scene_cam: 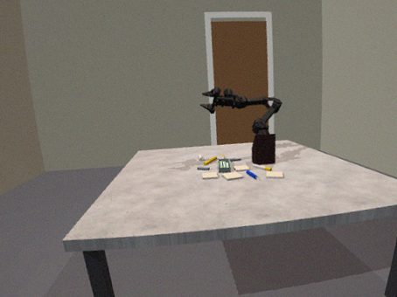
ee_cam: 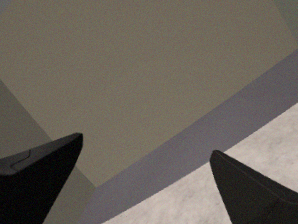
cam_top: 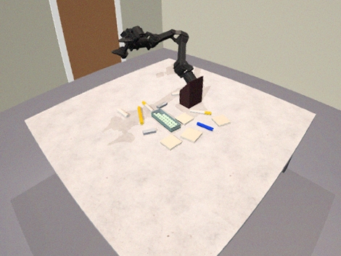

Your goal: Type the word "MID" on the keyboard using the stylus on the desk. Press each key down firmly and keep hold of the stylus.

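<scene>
The keyboard (cam_top: 166, 120) (scene_cam: 224, 165) is a small dark green tray with pale green keys, lying on the table. Several pen-like things lie around it: a blue one (cam_top: 205, 126) (scene_cam: 251, 174), a thick yellow one (cam_top: 140, 115) (scene_cam: 210, 161), a grey one (cam_top: 150, 131) (scene_cam: 203, 168) and a white one with a yellow end (cam_top: 201, 112) (scene_cam: 263, 167). I cannot tell which is the stylus. The key letters are too small to read. My gripper (cam_top: 116, 46) (scene_cam: 202, 100) (ee_cam: 149, 148) is wide open and empty, high above the table. Both fingers show in the wrist view.
Flat cream pads lie near the keyboard, one (cam_top: 171, 142) (scene_cam: 210, 176) and another (cam_top: 191, 135) (scene_cam: 232, 176) among them. A second grey piece (cam_top: 162, 105) and a whitish cylinder (cam_top: 122, 113) lie beyond. The arm's dark base block (cam_top: 191, 93) (scene_cam: 264, 149) stands beside them.
</scene>
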Robot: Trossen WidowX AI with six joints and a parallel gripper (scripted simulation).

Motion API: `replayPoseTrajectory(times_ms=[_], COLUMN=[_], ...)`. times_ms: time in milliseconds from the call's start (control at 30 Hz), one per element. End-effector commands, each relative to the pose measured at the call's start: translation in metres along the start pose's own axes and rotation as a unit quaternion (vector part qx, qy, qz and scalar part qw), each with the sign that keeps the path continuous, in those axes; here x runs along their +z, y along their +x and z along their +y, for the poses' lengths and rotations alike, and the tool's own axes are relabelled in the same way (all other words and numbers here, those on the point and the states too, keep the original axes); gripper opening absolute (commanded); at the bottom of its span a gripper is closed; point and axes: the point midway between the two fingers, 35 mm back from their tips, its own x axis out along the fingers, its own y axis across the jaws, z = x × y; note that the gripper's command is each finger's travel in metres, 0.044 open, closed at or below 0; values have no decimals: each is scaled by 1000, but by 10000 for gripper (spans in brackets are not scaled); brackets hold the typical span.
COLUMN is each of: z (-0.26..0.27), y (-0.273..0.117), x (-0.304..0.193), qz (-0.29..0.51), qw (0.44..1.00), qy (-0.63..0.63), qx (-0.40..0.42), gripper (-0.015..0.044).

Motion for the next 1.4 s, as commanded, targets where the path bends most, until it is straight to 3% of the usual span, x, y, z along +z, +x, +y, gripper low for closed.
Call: replayPoseTrajectory(times_ms=[0, 267, 533, 933, 1167, 1367], z=[0, 2, 14, 14, 2, 1], y=[1, 31, 44, -18, -71, -76], x=[-1, -86, -217, -376, -430, -434], qz=[2, 163, 388, 611, 659, 661], qw=[1000, 986, 912, 739, 637, 627], qy=[1, 33, 57, -61, -191, -205], qx=[0, -34, -117, -276, -351, -357], gripper=[414, 204, 0, 0, 0, 0])
